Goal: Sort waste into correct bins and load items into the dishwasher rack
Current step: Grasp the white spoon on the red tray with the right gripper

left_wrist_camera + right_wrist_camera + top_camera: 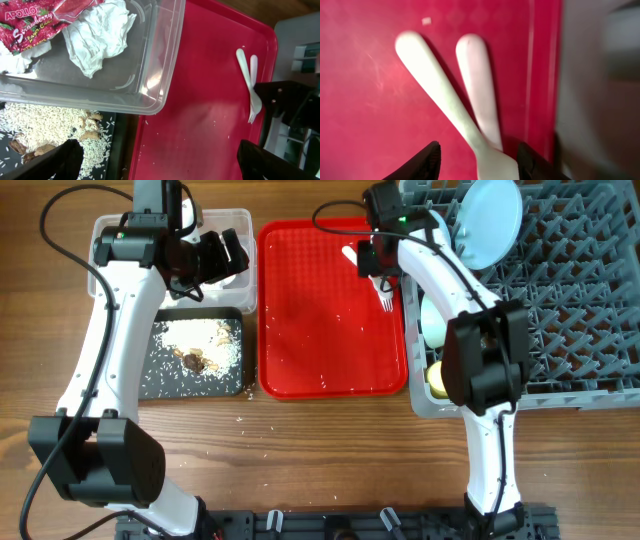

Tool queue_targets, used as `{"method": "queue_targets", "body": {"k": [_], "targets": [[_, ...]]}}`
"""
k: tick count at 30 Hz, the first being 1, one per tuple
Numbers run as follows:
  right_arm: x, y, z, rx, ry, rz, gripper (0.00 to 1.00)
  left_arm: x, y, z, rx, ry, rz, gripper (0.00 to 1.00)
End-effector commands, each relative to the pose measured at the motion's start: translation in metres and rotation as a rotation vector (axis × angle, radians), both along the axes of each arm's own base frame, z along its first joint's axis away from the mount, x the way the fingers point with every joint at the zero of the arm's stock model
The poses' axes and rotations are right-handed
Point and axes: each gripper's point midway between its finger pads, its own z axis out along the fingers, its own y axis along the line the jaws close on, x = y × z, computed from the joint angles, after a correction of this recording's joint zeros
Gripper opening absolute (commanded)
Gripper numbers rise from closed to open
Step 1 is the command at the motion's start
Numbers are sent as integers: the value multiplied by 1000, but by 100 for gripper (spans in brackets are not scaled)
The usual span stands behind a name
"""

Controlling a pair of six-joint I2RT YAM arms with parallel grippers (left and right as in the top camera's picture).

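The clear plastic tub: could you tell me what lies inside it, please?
Crumpled white paper napkins and a shiny red wrapper; whatever lies beneath them is covered.

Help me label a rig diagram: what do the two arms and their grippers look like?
Both the left arm and right arm have smooth white links joined by bulky black joint housings, with thin black cables looping alongside. The right arm shows a small green light near its wrist. The left gripper and right gripper are black, with dark, tapered fingers.
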Motion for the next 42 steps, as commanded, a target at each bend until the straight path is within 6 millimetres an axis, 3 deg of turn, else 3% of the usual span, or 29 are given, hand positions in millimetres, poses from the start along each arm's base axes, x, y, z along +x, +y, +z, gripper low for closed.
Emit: {"method": "queue_targets", "body": {"k": [1,8,16,21,24,27,29,32,37,42], "targets": [[-3,10,-19,34,47,15,52,1,2,6,7,-18,1,100],[-35,25,-48,133,223,18,52,1,2,6,7,-18,1,100],[-109,44,-48,125,491,70,46,1,2,6,7,-18,1,100],[-125,60,-46,53,494,113,37,1,2,6,7,-18,1,100],[-122,66,-28,45,443,116,36,1,2,6,7,-18,1,100],[-109,65,4,49,344,110,37,1,2,6,7,-18,1,100],[-93,66,26,51,241,107,38,1,2,6,7,-18,1,100],[-63,63,40,27,94,76,39,1,2,6,7,-18,1,100],[-25,67,32,20,-46,27,40,1,2,6,7,-18,1,100],[-13,61,-4,27,-23,-49,39,1,2,6,7,-18,1,100]]}}
